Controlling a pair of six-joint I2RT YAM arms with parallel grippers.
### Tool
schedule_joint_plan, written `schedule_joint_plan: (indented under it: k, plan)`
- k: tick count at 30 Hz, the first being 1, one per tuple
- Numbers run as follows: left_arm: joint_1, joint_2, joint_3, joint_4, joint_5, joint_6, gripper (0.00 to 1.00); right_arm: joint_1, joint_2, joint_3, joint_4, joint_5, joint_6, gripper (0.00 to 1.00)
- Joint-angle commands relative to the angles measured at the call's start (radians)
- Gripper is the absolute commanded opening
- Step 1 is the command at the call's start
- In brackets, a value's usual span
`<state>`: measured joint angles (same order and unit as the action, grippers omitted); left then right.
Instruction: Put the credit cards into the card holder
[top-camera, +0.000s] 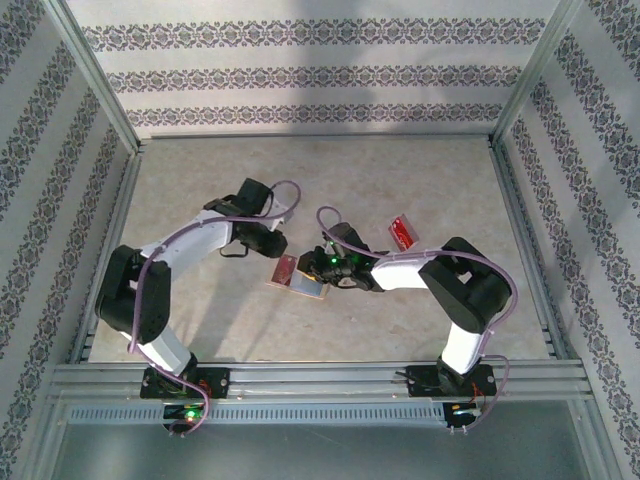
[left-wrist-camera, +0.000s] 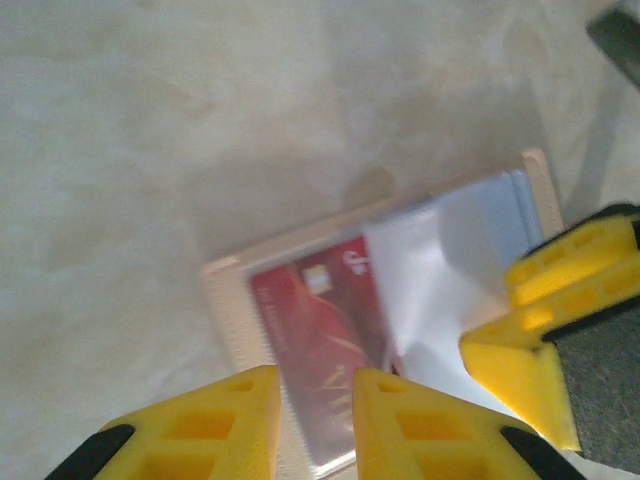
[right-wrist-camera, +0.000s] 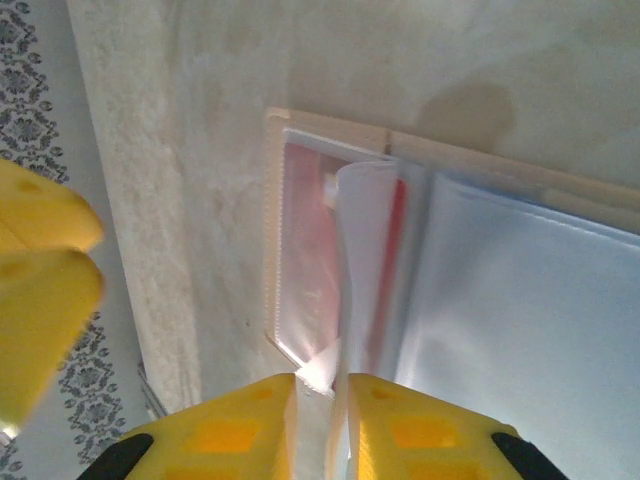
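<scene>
Card holder (top-camera: 305, 287) lies open — my right gripper (right-wrist-camera: 322, 385) pinches its clear flap (right-wrist-camera: 365, 220) to free a pocket; left gripper (left-wrist-camera: 315, 378) hangs above it, fingers apart.

This is a robotics lab test cell, not a lived-in room. The desk (top-camera: 400, 180), a pale marbled slab, is boxed in by an aluminium frame (top-camera: 95, 75) whose posts rise at the desk's corners. Flat panels (top-camera: 300, 70) printed with striped ornamental wallpaper close off the desk's far side and both flanks like a stage set. Slotted metal rails (top-camera: 320, 378) run along the desk's near edge, where the left arm (top-camera: 150, 300) and right arm (top-camera: 460, 290) are bolted side by side, trailing lilac cables (top-camera: 288, 188). A green light (top-camera: 183, 412) glows at the left base. Blocky yellow printed fingers (left-wrist-camera: 200, 430) hang over the desk.
</scene>
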<state>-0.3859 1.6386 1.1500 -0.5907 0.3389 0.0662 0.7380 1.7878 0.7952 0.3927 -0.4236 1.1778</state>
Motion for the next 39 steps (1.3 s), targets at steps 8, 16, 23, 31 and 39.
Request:
schedule_joint_plan:
  k: [8,16,23,31,39]
  plan:
    - [0.092,-0.082,-0.051,0.038,0.0,0.004,0.27,0.025,0.104,0.132,-0.026,-0.053,-0.017,0.27]
    - [0.113,-0.09,-0.042,0.035,-0.013,0.011,0.27,0.039,0.185,0.214,-0.047,-0.076,-0.024,0.3]
    - [0.119,-0.096,-0.059,0.048,-0.011,0.021,0.27,0.053,0.238,0.268,-0.124,-0.076,-0.056,0.33]
    - [0.118,-0.119,-0.072,0.062,0.0,0.066,0.33,0.049,0.177,0.277,-0.168,-0.066,-0.079,0.33]
    - [0.114,-0.131,-0.053,0.053,0.026,0.123,0.54,0.003,-0.012,0.344,-0.526,0.068,-0.31,0.37]
